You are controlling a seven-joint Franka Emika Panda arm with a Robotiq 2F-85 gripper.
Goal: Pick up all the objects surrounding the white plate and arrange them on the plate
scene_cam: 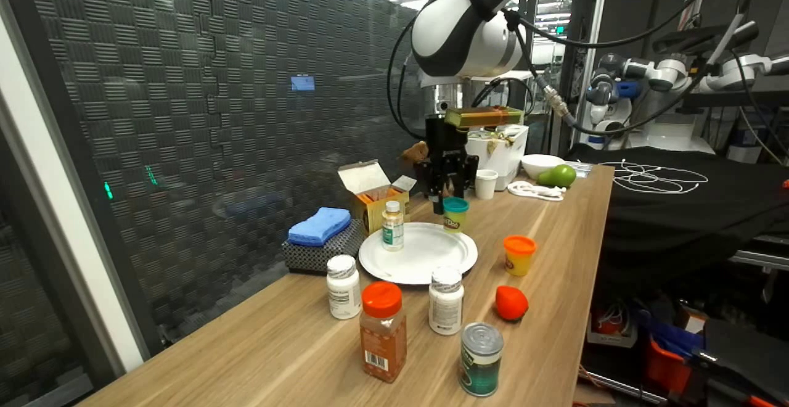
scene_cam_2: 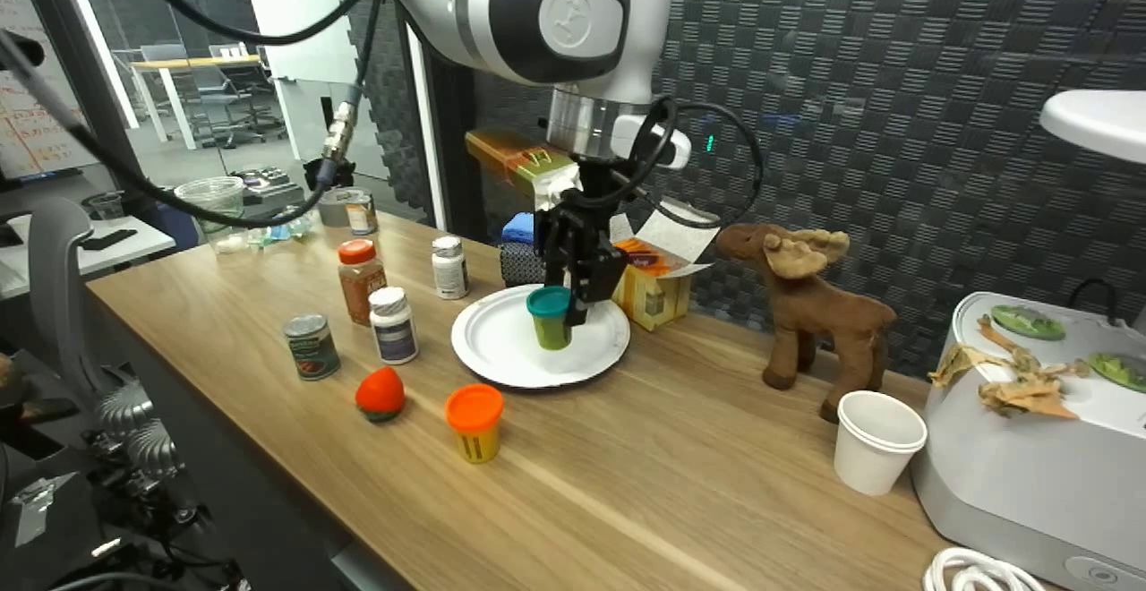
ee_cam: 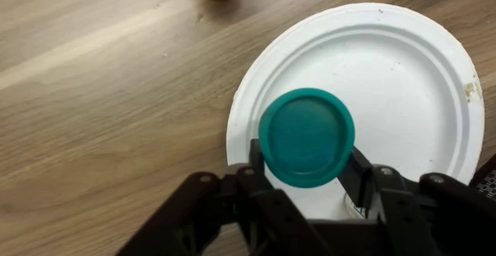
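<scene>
Over the white plate (ee_cam: 407,93), gripper (ee_cam: 306,156) has the teal-lidded tub (scene_cam_2: 552,331) held about upright, one finger against each side, jaws parted just to the tub's width. Tub sits directly between the fingertips; wrist view puts it above the plate's left part. Can't tell whether its base touches the plate. Small white-capped bottle (scene_cam: 392,234) stands upright on the plate near the tub, mostly hidden by the gripper in wrist view. Remaining task items are on the wooden tabletop (scene_cam: 564,259), apart from the gripper: white pill bottle (scene_cam: 344,290) and another white pill bottle (scene_cam: 445,305), both upright near the plate's rim; red-lidded spice jar (scene_cam: 383,336) near both; green-labelled can (scene_cam: 479,364) farther out; orange-red round piece (scene_cam: 511,302) between can and orange-lidded tub (scene_cam: 519,258). Carton (scene_cam: 376,206), flaps up, just beside plate; blue block (scene_cam: 319,226) on patterned box (scene_cam: 323,253) nearby.
</scene>
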